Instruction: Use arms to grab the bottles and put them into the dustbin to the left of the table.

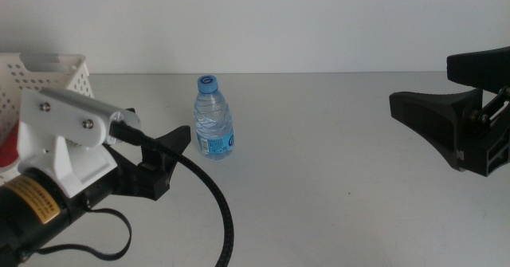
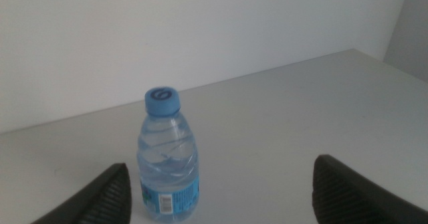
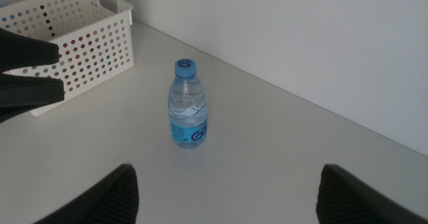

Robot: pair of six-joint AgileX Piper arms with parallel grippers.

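Clear plastic with a blue cap, the small water bottle (image 1: 213,117) stands upright on the off-white table (image 1: 335,187), its long axis vertical. It sits just ahead of the left gripper (image 1: 163,159) and toward one jaw's side, not centred in the gap; the right gripper (image 1: 434,115) is well apart from it, so the left arm is plainly nearer. The left jaws are spread wide and hold nothing, touching nothing. The right jaws are likewise wide and empty. The white perforated dustbin (image 1: 56,76) stands behind the left gripper.
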